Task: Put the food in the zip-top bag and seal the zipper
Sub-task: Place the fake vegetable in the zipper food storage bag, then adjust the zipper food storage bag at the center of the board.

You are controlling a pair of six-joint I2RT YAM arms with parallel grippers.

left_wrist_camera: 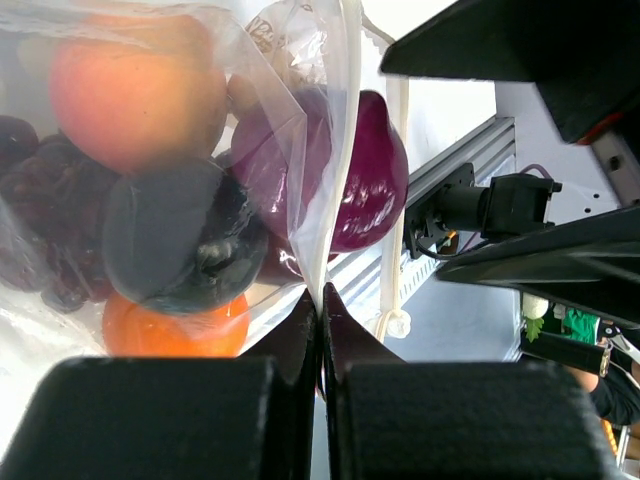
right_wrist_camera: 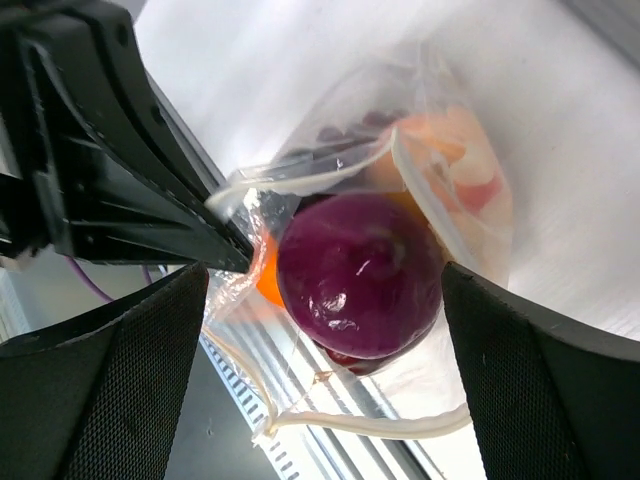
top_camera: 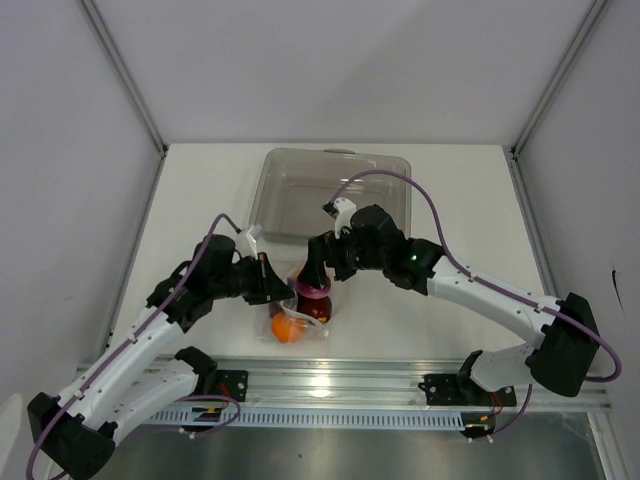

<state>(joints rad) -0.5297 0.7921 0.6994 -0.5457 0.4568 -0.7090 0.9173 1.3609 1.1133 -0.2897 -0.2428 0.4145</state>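
Note:
The clear zip-top bag [top_camera: 300,318] hangs just above the table's near edge, mouth upward. My left gripper [left_wrist_camera: 322,300] is shut on the bag's edge [left_wrist_camera: 318,235]. Inside lie a peach [left_wrist_camera: 135,95], a blackish fruit [left_wrist_camera: 180,235], an orange [left_wrist_camera: 175,328] and dark grapes [left_wrist_camera: 30,220]. A purple onion-like ball [right_wrist_camera: 360,275] sits in the bag's mouth. My right gripper [right_wrist_camera: 325,272] stands open around that ball, its pads [right_wrist_camera: 110,380] clear of it on both sides. The white zipper strip [right_wrist_camera: 400,427] gapes apart around the ball.
A rigid translucent grey tray [top_camera: 290,175] stands behind the bag near the table's far edge. The aluminium rail [top_camera: 400,385] with both arm bases runs along the near edge, just below the bag. White walls close in left and right.

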